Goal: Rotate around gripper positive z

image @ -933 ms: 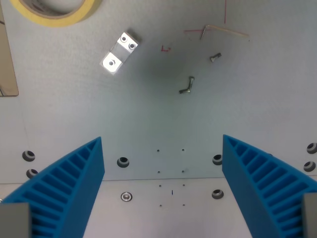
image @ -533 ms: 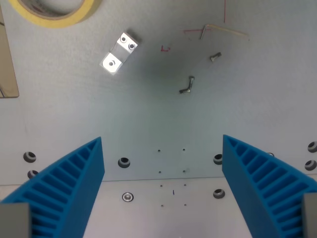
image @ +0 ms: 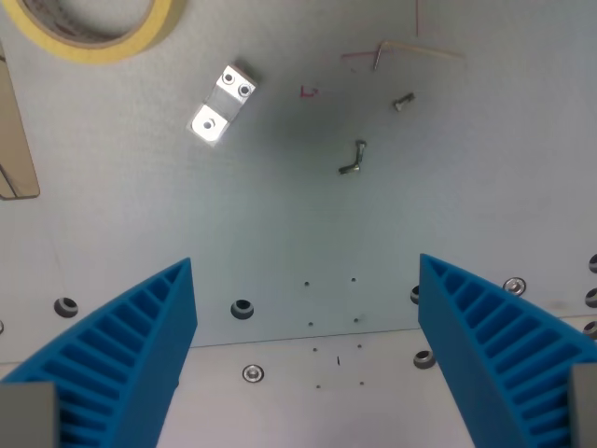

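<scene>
My gripper [image: 308, 308] is open and empty, its two blue ribbed fingers [image: 131, 355] spread wide at the bottom of the wrist view. It hangs above a grey metal table [image: 280, 215]. Nothing lies between the fingers. A small shiny metal bracket [image: 222, 103] lies at the upper left. Two small bolts [image: 353, 159] [image: 403, 101] and a bent hex key [image: 410, 51] lie at the upper right, all well beyond the fingertips.
A roll of yellow tape [image: 93, 23] is cut off by the top left edge. A tan flat piece [image: 17, 140] sits at the left edge. Several screw holes [image: 242, 308] and a seam [image: 308, 338] cross the table low in the view.
The whole scene has turned slightly and shifted in the view: the lower holes slid right, the top objects slid a little left. The camera rotated; the things did not move. The fingers stay spread.
</scene>
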`<state>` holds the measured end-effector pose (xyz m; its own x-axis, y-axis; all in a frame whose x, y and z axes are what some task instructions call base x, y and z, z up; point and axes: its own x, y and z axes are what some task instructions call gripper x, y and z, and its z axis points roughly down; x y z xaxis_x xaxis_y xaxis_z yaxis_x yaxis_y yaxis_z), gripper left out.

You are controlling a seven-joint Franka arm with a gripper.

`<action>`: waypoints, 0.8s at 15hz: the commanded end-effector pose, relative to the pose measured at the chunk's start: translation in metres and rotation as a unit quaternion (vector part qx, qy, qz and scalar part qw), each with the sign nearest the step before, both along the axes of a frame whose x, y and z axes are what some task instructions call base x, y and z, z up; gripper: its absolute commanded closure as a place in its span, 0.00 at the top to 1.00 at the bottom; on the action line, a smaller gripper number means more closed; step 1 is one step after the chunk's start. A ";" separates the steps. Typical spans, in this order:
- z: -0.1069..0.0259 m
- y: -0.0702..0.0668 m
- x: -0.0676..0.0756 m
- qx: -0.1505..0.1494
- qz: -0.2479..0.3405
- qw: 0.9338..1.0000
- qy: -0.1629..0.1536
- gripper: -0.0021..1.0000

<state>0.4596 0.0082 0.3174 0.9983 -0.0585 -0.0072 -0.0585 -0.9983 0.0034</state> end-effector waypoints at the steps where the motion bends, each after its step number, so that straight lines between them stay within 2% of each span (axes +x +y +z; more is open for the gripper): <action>1: 0.002 0.000 0.000 0.000 -0.065 0.998 -0.003 1.00; 12: 0.002 0.000 0.000 -0.001 -0.138 0.990 -0.003 1.00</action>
<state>0.4597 0.0082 0.3174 0.9804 -0.1969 -0.0068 -0.1969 -0.9804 0.0041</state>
